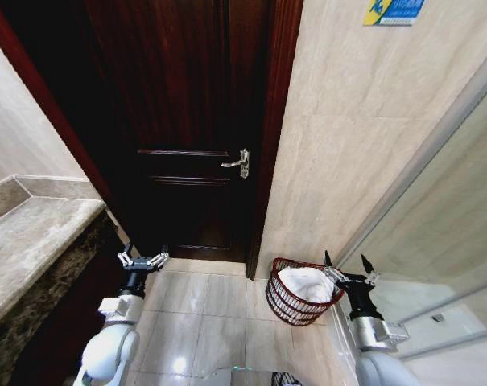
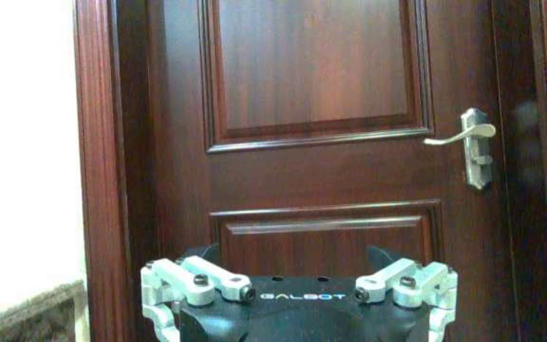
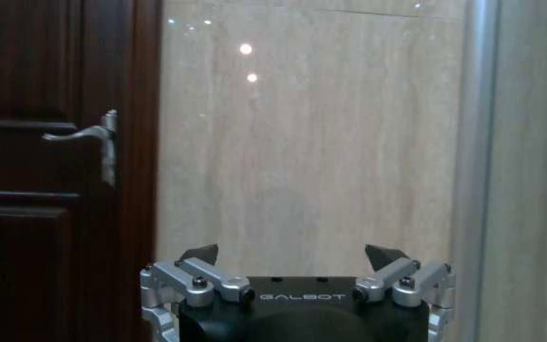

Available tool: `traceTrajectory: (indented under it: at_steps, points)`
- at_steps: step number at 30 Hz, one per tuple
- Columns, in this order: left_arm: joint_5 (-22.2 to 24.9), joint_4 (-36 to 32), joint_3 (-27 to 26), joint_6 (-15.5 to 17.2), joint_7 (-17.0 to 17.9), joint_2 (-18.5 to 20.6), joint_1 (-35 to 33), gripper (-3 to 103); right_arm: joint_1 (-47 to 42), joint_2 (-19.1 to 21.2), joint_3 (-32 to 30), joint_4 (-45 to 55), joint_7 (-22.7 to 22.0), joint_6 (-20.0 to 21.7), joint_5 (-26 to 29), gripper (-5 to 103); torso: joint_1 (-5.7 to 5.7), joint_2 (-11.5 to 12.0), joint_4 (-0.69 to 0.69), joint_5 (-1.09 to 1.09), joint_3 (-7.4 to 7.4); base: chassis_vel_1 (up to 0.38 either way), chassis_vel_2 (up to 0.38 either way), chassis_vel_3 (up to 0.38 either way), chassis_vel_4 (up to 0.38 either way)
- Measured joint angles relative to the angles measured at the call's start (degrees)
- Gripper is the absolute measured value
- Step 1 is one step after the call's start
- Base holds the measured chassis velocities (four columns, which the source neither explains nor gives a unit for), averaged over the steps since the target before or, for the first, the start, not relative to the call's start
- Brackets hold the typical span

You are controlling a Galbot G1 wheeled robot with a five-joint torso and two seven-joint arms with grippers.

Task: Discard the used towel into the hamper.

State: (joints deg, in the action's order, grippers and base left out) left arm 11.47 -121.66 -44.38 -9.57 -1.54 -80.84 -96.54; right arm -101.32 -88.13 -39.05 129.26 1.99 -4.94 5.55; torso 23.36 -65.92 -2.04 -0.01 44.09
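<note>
GALBOT-marked right gripper [image 3: 293, 258], towel [image 1: 306, 284] in hamper [image 1: 285, 301]

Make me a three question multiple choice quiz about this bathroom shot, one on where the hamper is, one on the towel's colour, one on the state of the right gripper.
1. Where does the hamper stand?
A. On the marble counter
B. On the floor by the tiled wall, right of the door
C. Hanging from the door handle

2. What colour is the towel in the hamper?
A. White
B. Blue
C. Black

3. What state is the right gripper in?
A. Shut on the towel
B. Open and empty
C. Shut on the hamper rim

Answers: 1 B, the basket sits on the floor tiles beside the wall, right of the door. 2 A, the cloth inside is white. 3 B, its fingers are spread with nothing between them, just over the hamper's right rim.
</note>
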Motion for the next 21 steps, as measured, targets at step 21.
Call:
traceTrajectory:
  at_steps: [21]
  points:
    - [2.5, -1.8, 3.6, 1.9, 0.3, -0.5, 1.0, 100, -0.8, -0.2, 0.9, 0.0, -2.3, -0.9, 0.3, 100, 2.89, -6.4, 0.0, 0.01, 3.54, 0.0, 0.0, 0.0, 0.0]
